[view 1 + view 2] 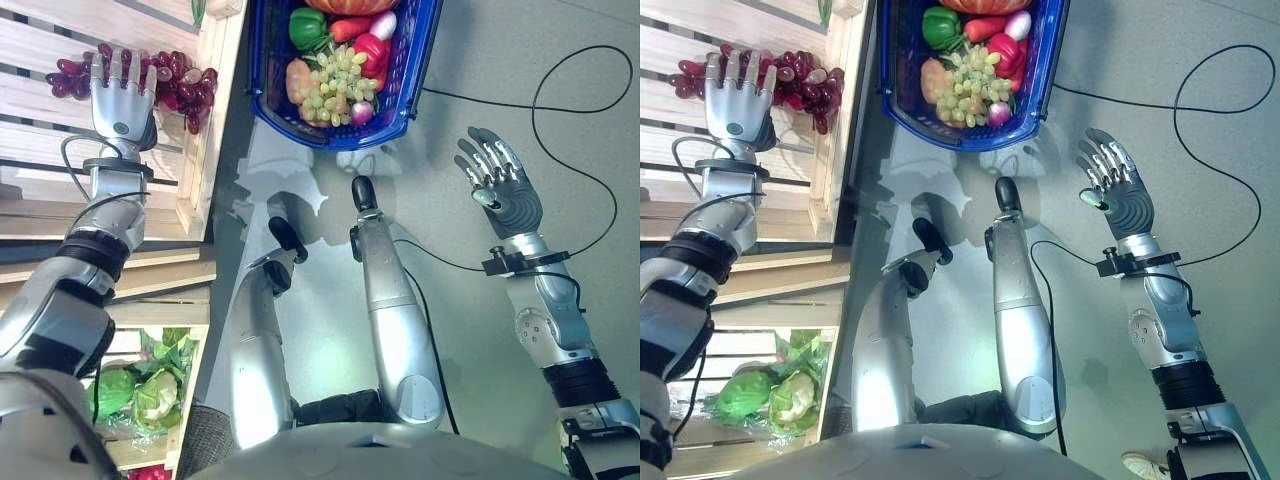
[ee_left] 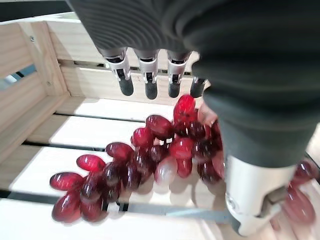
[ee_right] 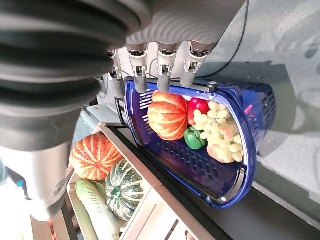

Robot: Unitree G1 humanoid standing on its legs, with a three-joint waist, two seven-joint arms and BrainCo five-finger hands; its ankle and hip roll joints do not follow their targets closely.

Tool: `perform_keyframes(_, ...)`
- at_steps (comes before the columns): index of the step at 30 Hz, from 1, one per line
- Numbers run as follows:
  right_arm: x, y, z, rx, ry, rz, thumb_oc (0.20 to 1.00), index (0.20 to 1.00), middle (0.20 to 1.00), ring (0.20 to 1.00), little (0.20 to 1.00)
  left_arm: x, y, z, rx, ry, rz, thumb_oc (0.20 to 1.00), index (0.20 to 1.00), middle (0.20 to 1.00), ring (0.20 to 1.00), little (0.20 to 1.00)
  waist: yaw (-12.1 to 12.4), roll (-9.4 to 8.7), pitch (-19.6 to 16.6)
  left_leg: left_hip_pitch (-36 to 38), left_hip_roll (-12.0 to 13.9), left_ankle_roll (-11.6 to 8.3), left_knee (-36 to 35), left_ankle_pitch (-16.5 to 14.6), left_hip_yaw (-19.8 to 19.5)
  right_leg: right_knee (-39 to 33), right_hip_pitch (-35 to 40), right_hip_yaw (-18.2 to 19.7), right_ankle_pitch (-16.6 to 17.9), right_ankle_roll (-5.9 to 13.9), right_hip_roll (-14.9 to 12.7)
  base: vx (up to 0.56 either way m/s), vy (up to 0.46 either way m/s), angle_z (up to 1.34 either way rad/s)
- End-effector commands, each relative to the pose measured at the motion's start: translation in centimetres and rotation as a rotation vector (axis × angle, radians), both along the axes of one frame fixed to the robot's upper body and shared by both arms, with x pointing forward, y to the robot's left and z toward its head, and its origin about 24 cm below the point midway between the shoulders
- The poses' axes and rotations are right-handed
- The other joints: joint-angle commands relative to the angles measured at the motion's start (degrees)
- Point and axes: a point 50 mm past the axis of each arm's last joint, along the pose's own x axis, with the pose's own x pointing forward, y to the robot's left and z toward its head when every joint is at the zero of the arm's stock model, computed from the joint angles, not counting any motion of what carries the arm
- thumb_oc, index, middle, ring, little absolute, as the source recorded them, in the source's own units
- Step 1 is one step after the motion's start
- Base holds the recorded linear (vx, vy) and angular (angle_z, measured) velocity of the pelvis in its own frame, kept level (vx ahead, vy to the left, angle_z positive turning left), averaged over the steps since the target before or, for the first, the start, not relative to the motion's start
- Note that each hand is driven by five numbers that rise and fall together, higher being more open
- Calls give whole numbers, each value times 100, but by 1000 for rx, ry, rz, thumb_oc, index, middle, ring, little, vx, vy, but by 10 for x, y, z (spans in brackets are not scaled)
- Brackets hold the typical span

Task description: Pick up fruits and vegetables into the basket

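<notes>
I have the left robot hand (image 1: 122, 98) hovering over the bunch of red grapes (image 2: 145, 167) that lies on the slats of the wooden crate (image 1: 60, 190). Its fingers (image 2: 150, 75) are straight and apart, nothing in them yet. The right robot hand (image 1: 500, 185) hangs open over the floor, well apart from the blue basket (image 1: 415, 70), which already holds green grapes (image 1: 335, 80), peppers and a pumpkin.

To do this grab well, I judge I should lower the palm onto the thick middle of the bunch, near the stem, and curl fingers and thumb around it from both sides. The loose grapes at the tail may dangle or roll, so I would close slowly and lift straight up before swinging toward the basket.
</notes>
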Motion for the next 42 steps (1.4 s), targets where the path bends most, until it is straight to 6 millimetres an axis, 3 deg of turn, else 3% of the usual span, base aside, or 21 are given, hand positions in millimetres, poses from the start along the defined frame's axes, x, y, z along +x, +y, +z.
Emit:
perform_keyframes(1, -5, 6, 17, 5, -111, 17, 1000, 1000, 1000, 1000, 1000, -7, 27, 21, 10, -99, 118, 1000, 1000, 1000, 1000, 1000, -159, -85, -315, -223, -277, 241, -163, -271, 156, 92, -152, -410, -267, 146, 263, -8, 2, -5)
perform_keyframes(11, -2, 7, 15, 8, -105, 15, 1000, 1000, 1000, 1000, 1000, -1, 24, 18, -2, -28, 143, 1000, 1000, 1000, 1000, 1000, -183, -91, -315, -280, -295, 231, -225, -259, 165, 21, -236, -393, -198, 187, 263, -2, 0, -1)
perform_keyframes(18, 3, 7, 18, 10, -104, 10, 1000, 1000, 1000, 1000, 1000, 0, 38, 0, -163, 93, 264, 1000, 1000, 1000, 1000, 1000, -204, -116, -315, -356, -299, 229, -229, -253, 166, -4, -311, -369, -168, 200, 267, 0, 0, 0)
perform_keyframes(25, 5, 7, 21, 15, -110, 5, 1000, 1000, 1000, 1000, 1000, -10, 60, -5, -163, 104, 390, 1000, 1000, 1000, 1000, 1000, -202, -155, -315, -478, -266, 218, -184, -244, 156, -1, -412, -371, -142, 196, 258, 0, 0, -1)
perform_keyframes(42, 11, 4, 31, 13, -160, -34, 1000, 1000, 1000, 1000, 1000, -12, 60, 27, -70, -81, 463, 1000, 1000, 1000, 1000, 1000, -172, -259, -315, -1043, -228, 231, 88, -270, -32, 300, -898, -353, -188, 123, 328, 1, -2, -2)
